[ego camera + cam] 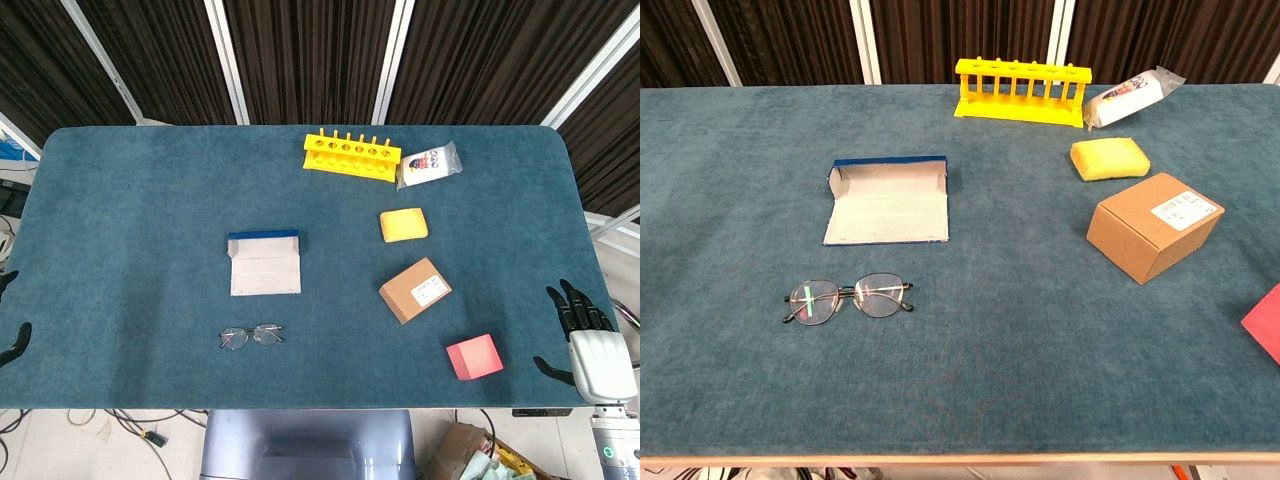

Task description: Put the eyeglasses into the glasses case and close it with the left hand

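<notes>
Metal-framed eyeglasses (848, 298) lie nearest, w/ the open glasses case (887, 203) just behind, apart. Nothing started yet. Left hand (12, 340) barely in view at the table edge; grip can't be told. Right hand (590, 338) empty, fingers spread. Next: left hand reaches for the eyeglasses.

You have bare teal felt tabletop (730, 180) all around the thin wire-framed eyeglasses (848, 298) and the open blue-edged grey glasses case (887, 203). The brown cardboard box (1154, 226), yellow sponge (1109, 159) and yellow tube rack (1021, 90) crowd your right side.

Folded eyeglasses (848, 298) lie near open glasses case (887, 203).
</notes>
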Robot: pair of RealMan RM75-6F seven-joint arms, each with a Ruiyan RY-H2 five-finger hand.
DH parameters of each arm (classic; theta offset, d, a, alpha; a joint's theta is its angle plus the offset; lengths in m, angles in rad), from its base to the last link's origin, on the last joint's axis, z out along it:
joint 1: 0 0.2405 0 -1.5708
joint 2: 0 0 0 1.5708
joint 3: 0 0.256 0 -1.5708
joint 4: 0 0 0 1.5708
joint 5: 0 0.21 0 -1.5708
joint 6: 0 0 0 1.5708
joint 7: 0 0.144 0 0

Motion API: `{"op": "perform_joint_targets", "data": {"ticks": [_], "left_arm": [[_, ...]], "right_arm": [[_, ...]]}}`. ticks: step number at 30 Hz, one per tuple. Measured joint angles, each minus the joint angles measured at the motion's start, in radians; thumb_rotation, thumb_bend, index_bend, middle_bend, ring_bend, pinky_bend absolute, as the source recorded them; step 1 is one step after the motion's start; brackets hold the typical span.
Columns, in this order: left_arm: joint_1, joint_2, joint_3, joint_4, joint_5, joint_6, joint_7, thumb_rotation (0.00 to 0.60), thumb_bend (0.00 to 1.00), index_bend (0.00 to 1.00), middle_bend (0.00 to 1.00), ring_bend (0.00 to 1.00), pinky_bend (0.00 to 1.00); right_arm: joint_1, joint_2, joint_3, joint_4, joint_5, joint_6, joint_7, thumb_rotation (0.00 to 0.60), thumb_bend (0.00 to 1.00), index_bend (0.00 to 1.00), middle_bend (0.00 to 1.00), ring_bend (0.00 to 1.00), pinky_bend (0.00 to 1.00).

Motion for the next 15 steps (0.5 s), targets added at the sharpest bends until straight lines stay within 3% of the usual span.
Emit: {"op": "perform_joint_targets", "data": {"ticks": [15], "left_arm": [[0.002,-0.003,0.009,-0.007,0.019,0.004,0.026,0.6,0.38,0.11,0.01,0.0,0.01]], "right_arm": [[0.003,0.003,-0.001,-0.007,0.003,-0.011,-0.001,0.6,0.14,0.08,0.02,0.1,0.24]]}}
